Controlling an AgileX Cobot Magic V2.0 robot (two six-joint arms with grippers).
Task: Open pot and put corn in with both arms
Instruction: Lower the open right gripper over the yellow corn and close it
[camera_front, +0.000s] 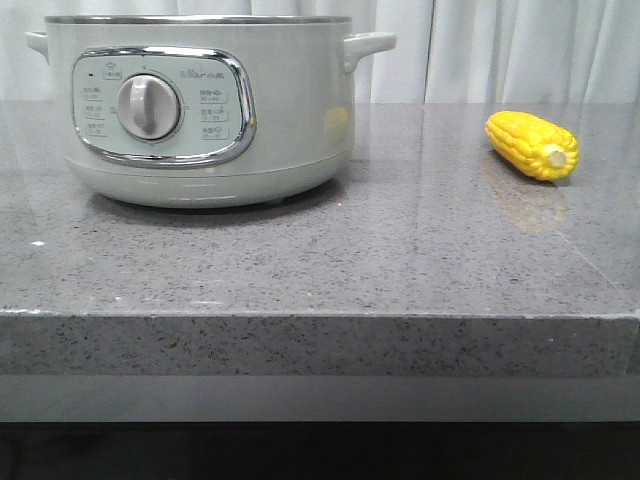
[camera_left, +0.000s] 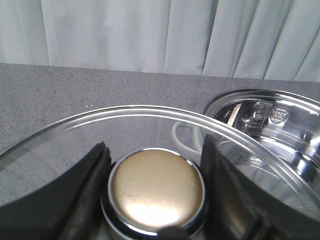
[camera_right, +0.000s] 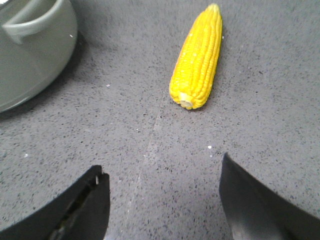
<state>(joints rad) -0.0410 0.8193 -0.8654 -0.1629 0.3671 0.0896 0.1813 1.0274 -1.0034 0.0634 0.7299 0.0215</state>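
Holding the glass lid (camera_left: 150, 130) by its round gold knob (camera_left: 156, 189), the left claw (camera_left: 156, 192) has one black finger pressed on each side of the knob. The lid is off the pot (camera_front: 200, 110), which sits open with its shiny steel inside showing in the left wrist view. So the opening step looks done, and the corn step comes next.

The right claw (camera_right: 162, 200) is wide open with nothing in it. It hangs over the desk (camera_front: 400, 260), a little way short of the corn (camera_right: 197, 60). The corn lies flat on the desk, well apart from the pot, off to the robot's right.

Next, I think the right claw must go forward, come down over the cob and squeeze it across the middle. The cob is round, so it could roll away.

The desk is grey speckled stone, smooth and a bit shiny. Pale curtains (camera_left: 160, 35) hang behind it.
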